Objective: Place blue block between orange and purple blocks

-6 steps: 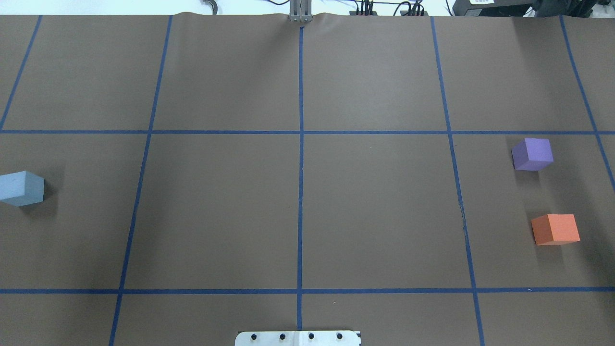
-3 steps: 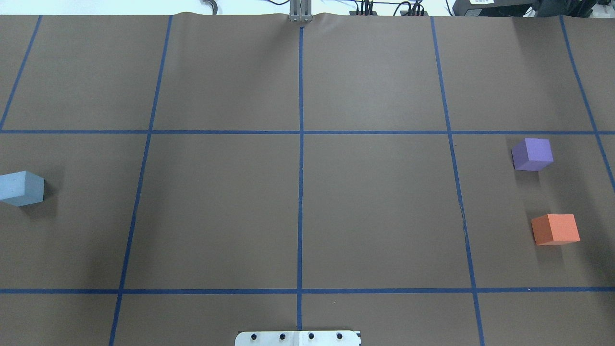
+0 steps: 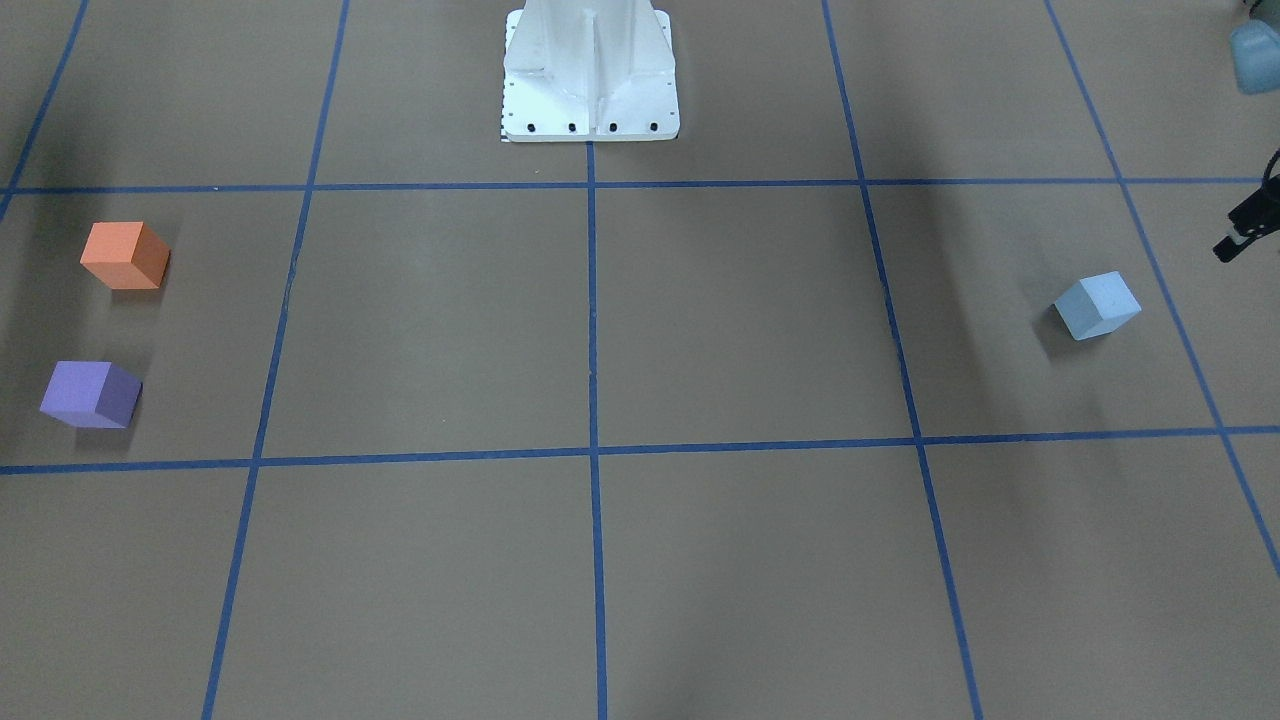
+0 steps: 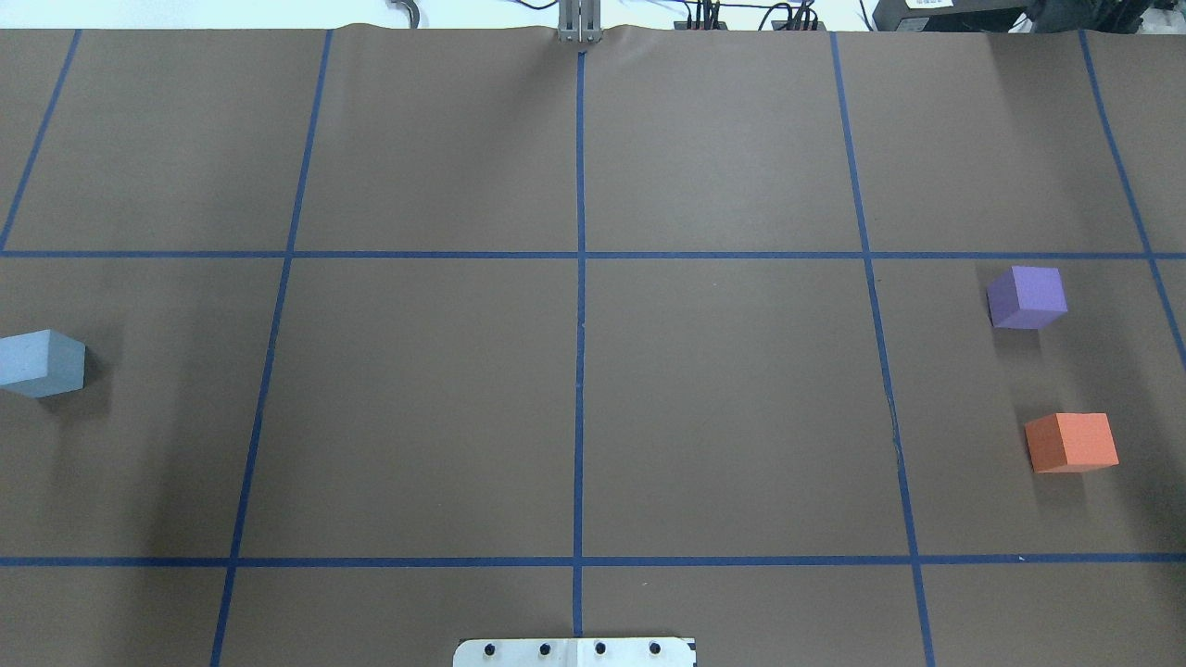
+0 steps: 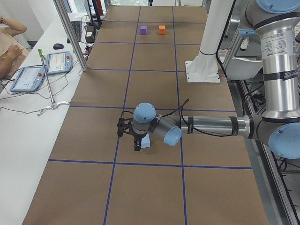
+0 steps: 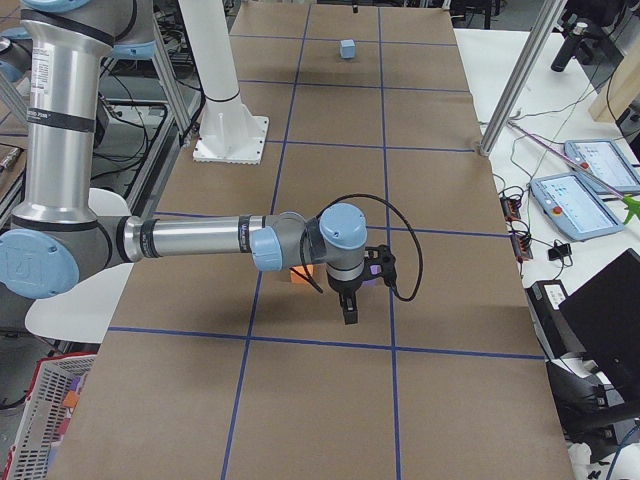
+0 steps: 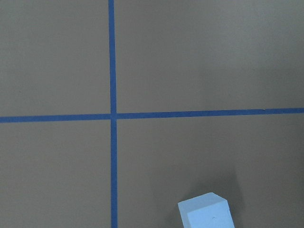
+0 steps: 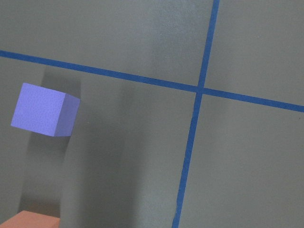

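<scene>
**A:** Where is the blue block [image 4: 42, 363]?

**B:** At the far left edge of the overhead view, about mid-height, sitting on the brown table [image 4: 723, 398]. In my left wrist view it sits at the bottom edge, right of centre, below and right of a crossing in the blue tape [image 7: 113, 115].

**A:** And the other two?

**B:** The purple block [image 4: 1027, 297] is at the right side of the overhead view. The orange block [image 4: 1071, 443] is below it, and bare table separates them.

**A:** Your grippers?

**B:** My left gripper [image 5: 129, 139] hangs close by the blue block, partly covering it in the left side view. My right gripper [image 6: 349, 308] hangs beside the purple and orange pair. I cannot tell whether either one's fingers are spread or pressed together.
</scene>
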Action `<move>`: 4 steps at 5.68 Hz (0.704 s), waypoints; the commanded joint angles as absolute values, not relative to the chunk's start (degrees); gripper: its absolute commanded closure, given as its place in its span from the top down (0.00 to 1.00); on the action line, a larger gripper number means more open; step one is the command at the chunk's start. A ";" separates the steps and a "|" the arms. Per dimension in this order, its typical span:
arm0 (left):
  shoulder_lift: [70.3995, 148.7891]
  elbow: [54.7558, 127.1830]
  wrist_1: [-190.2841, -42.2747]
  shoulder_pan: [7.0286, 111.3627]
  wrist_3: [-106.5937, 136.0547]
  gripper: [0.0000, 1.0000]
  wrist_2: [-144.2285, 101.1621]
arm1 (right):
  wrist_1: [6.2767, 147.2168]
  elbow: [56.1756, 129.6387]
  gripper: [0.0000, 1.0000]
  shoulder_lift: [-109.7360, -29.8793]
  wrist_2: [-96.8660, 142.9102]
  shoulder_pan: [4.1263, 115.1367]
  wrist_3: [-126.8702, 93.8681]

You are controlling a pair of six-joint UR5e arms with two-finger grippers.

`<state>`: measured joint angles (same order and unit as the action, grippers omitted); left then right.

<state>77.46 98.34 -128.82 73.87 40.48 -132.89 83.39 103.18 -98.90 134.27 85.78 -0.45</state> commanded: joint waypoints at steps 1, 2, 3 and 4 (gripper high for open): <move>75.85 97.91 -137.97 58.79 58.64 1.00 -119.52 | 82.88 103.10 1.00 -99.05 134.21 85.78 -0.44; 75.94 97.13 -137.90 56.80 58.62 1.00 -117.09 | 82.88 103.10 1.00 -99.05 134.21 85.78 -0.44; 76.02 96.42 -137.90 55.91 58.71 1.00 -115.85 | 82.88 103.10 1.00 -99.05 134.21 85.69 -0.44; 76.46 96.07 -137.90 55.81 58.45 1.00 -115.75 | 82.88 103.10 1.00 -99.05 134.21 85.78 -0.44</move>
<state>76.15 96.49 -137.86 56.25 58.49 -116.29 82.89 103.10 -99.05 134.21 85.75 -0.44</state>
